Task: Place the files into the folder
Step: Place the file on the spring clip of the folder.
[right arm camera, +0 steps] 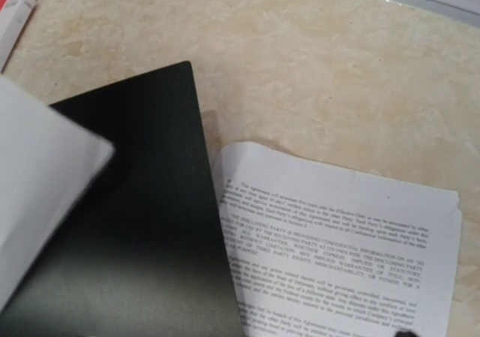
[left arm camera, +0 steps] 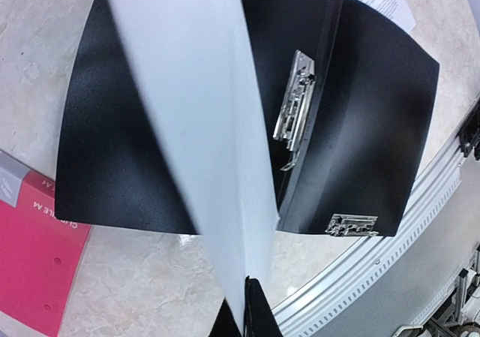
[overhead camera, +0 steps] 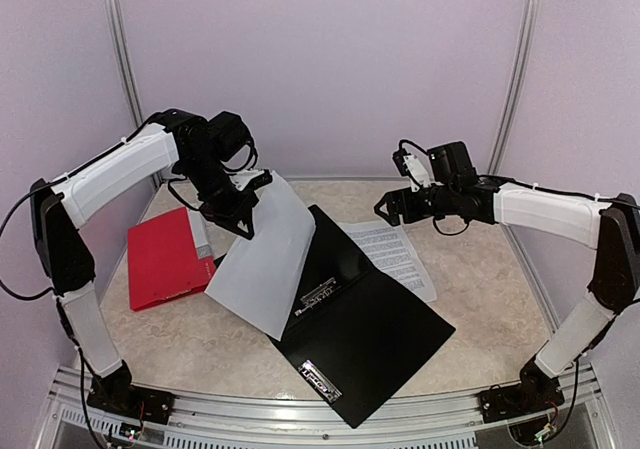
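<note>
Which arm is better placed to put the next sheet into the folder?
Left: its end effector is shut on a blank white sheet over the open black folder. The right end effector hovers open above the printed sheet.

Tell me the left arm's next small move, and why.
Probably lower the blank sheet flat onto the open black folder before releasing. The left jaws pinch its upper edge, and it hangs tilted over the folder's left half, not yet lying inside.
</note>
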`<state>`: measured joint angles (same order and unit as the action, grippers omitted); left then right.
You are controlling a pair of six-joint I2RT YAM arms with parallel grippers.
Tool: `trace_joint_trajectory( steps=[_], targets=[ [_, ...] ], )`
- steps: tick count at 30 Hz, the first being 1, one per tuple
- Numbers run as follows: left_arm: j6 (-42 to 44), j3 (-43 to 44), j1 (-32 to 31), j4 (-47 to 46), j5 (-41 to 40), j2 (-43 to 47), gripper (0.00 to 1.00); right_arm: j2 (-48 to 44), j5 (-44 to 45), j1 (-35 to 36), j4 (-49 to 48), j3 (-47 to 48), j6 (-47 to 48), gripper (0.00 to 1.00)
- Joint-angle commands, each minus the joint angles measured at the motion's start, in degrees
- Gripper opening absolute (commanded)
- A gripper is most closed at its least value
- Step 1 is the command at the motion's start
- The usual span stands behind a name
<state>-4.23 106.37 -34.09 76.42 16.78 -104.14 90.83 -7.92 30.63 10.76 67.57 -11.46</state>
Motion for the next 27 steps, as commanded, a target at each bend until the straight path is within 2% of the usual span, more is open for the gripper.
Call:
trace_joint_trajectory(
  steps=[1, 5, 10, 18, 27],
  targets=[
    [-1.68, -2.12, 0.28, 10.56, -7.11, -0.77, 0.00, 1.32, -1.11, 0.49, -0.70, -0.20, -0.49, 0.86],
    [-1.58, -0.07, 0.36, 11.27, -11.03, -3.56, 0.00, 2.36, -0.33, 1.20, 1.03, 0.00, -0.29, 0.86],
    [-1.31, 1.08, -0.28, 11.65, -20.86, -6.92, 0.00, 3.90, 0.38, 2.81, 2.49, -1.59, -0.59, 0.86],
    [2.90, -3.35, -4.14, 8.16, -36.47, -8.36, 0.02, 13.31, -1.29, 3.73, 4.50, 0.24, 1.27, 0.86],
    [7.04, -8.25, -5.03, 3.06, -38.14, -5.77, 0.02, 23.49, -7.75, 3.70, 5.63, 7.85, 4.95, 0.89]
  ],
)
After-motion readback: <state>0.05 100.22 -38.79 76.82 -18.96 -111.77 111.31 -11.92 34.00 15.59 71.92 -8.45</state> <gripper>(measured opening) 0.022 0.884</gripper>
